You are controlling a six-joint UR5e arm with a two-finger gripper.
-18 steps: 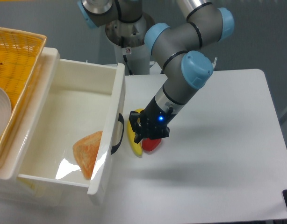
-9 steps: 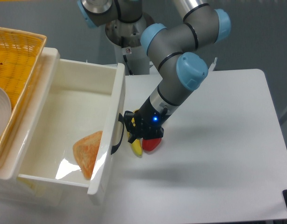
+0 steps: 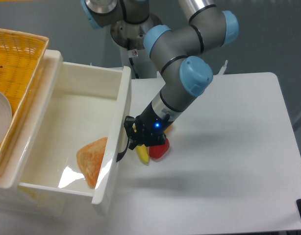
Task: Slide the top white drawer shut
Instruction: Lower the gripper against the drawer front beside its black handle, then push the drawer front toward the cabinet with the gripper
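Far left, a yellow basket [image 3: 18,54] sits on the cabinet top with a white bowl [image 3: 1,117] inside, and right beside it the top white drawer [image 3: 67,103] is pulled well out over the counter [image 3: 229,171], wide open, an orange wedge of food [image 3: 93,155] lying in its floor near the front panel. The risk starts there: that wedge sits close to the front wall, and a hard shove could send it sliding or jolt the whole cabinet and basket. Moving right, the black handle [image 3: 123,147] curves off the front panel and the end effector [image 3: 132,138] is right against it; whether its fingers are spread or pressed together, I cannot tell, they blur into the handle. If contact is off-centre, the drawer may skew and jam on its runners. Just beside the wrist lie a yellow banana-like piece [image 3: 142,153] and a red piece [image 3: 159,150], touching each other, under the arm's path; the wrist could drag them along.
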